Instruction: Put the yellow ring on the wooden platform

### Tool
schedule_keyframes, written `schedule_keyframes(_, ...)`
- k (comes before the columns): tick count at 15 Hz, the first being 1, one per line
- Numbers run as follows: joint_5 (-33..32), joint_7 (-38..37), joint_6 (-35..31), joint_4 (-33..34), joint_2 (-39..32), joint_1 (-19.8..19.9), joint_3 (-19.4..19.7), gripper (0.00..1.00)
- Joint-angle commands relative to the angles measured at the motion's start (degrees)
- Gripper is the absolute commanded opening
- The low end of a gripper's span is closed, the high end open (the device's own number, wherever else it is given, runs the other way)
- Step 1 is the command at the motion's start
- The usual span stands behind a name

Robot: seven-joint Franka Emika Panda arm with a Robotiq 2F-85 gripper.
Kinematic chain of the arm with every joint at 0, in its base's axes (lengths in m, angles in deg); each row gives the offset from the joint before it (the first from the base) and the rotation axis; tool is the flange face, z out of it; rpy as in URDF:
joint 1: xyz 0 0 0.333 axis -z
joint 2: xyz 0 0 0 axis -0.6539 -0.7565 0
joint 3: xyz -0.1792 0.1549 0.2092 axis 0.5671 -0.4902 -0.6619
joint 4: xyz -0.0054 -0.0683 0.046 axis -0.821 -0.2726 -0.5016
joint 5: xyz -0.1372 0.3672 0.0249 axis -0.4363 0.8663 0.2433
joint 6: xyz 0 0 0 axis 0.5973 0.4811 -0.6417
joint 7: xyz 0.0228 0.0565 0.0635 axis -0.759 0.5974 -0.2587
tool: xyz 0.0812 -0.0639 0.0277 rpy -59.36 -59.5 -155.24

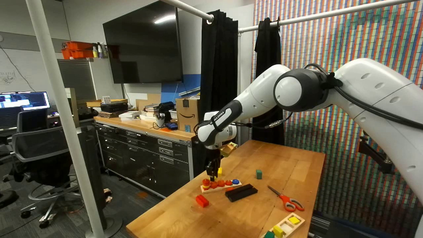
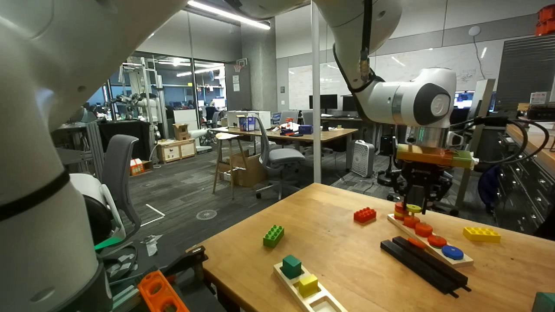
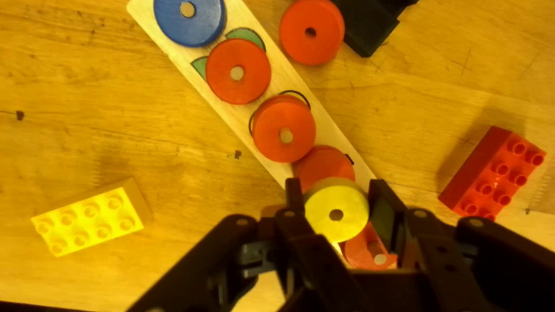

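Nearest in wrist view: claw [image 3: 336, 195] narrow, yellow ring [image 3: 336, 229] gripped between fingers [image 3: 295, 195]; held flat, hole up, presumably for threading from straight above. Close below, near table [image 2: 338, 247] edge opposite arm base [image 2: 52, 247], wooden platform [image 3: 331, 136] lay; red rings [image 3: 275, 128] and blue ring [image 3: 190, 28] were slipped over pegs [image 3: 285, 135], likely against sliding. Contact with peg beneath could not be told. Loose red ring [image 3: 303, 43] lay between platform and black bars [image 1: 241, 193]. Farthest, by base-side edge: tray [image 1: 287, 226], set with green block [image 2: 291, 267], yellow block [image 2: 308, 286], yellow square [image 1: 294, 219].
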Motion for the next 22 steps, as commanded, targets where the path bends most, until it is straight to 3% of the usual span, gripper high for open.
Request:
schedule_keyframes(1,0.29,-0.67,0.73,-1.53,1.23,-0.42,0.25,0.22)
schedule_keyframes(18,-0.35,-2.57,0.47,-5.4,3.48,-0.87,1.13,0.22)
schedule_keyframes(19,-0.13,-3.01,0.62,-5.46,3.5,-0.87,1.17,0.65)
schedule_keyframes(22,-0.26,-3.42,0.58,-6.1,3.74,-0.88,1.35,0.82)
